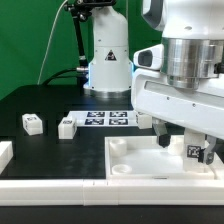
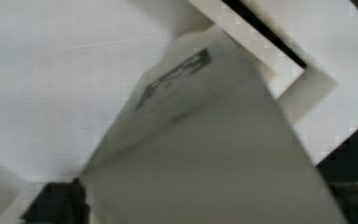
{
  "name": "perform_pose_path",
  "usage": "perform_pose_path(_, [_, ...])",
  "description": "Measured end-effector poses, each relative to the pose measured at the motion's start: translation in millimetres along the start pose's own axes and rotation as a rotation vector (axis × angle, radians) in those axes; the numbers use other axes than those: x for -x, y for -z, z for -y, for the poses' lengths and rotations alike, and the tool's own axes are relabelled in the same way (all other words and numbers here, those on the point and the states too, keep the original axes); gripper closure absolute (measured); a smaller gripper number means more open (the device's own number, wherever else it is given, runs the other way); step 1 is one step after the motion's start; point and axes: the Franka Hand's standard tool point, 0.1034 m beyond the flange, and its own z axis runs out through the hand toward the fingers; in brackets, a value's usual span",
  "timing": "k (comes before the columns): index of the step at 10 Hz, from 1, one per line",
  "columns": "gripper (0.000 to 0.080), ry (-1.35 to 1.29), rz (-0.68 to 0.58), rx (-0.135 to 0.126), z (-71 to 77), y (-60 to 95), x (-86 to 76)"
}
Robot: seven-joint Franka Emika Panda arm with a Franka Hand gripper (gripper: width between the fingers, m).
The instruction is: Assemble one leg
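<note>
Up close the gripper (image 1: 196,150) has its fingers open around the leg (image 1: 195,152), which stands on the panel (image 1: 130,165) near the exterior view's right corner. Looks like screwing it in is still left. Farther back, two spare legs (image 1: 33,123) wait by the marker board (image 1: 108,119).

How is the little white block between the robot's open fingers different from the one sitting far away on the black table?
The leg between the open fingers stands on the big white panel; the far leg sits on the black table. The near one is partly hidden by the gripper; the far one shows fully. Both are small, white, with black-and-white tags.
</note>
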Motion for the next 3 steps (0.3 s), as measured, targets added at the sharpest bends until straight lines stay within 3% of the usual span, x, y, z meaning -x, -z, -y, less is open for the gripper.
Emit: perform_pose_path(3, [0.0151, 0.000, 0.000, 0.000, -0.1, -0.2, 0.1])
